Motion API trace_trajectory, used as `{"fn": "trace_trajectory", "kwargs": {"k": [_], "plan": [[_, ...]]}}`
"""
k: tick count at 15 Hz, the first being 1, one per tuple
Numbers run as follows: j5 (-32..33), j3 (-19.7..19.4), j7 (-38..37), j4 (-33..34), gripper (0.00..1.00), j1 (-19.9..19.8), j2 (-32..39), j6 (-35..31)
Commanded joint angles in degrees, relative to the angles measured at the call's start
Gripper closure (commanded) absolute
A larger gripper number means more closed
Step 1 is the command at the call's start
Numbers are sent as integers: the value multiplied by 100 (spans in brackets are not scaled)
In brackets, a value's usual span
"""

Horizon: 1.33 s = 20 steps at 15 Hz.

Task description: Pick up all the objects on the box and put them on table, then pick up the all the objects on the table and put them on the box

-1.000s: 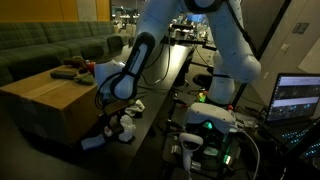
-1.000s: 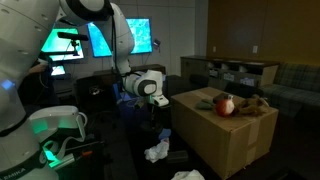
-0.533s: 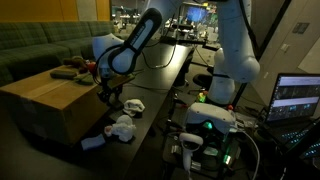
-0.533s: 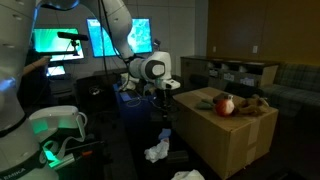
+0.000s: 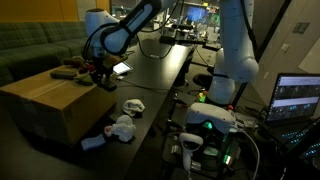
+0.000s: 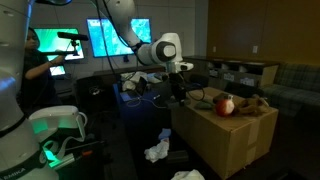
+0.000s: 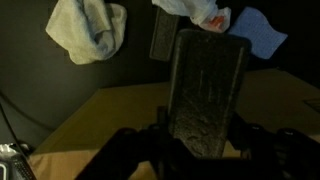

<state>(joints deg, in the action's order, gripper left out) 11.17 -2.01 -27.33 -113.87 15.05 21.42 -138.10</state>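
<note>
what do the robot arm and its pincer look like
The arm has smooth, rounded white links with black sections at the joints. The pincer is black and blocky. A thin dark cable seems to loop beside the wrist.

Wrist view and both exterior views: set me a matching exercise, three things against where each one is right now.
Things
1. dark remote-shaped bar
2. rounded red toy
3. flat blue piece

Places
A. lying on the long black table, beside the box
B. gripped in the claw, above the edge of the box
C. resting on top of the large brown cardboard box

Pairs: 1-B, 2-C, 3-A
</note>
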Motion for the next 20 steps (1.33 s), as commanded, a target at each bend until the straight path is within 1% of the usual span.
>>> {"fn": "trace_trajectory", "kwargs": {"k": [1,8,13,17,20], "plan": [[22,121,418,1004,67,-96,442,366],[-132,280,904,3077,67,-43,1639,1011],[-217,434,1257,4332,67,27,2498,1537],[-350,563,1602,5013,67,45,2957,1931],[-458,648,1815,5296,67,68,3151,2135]]}}
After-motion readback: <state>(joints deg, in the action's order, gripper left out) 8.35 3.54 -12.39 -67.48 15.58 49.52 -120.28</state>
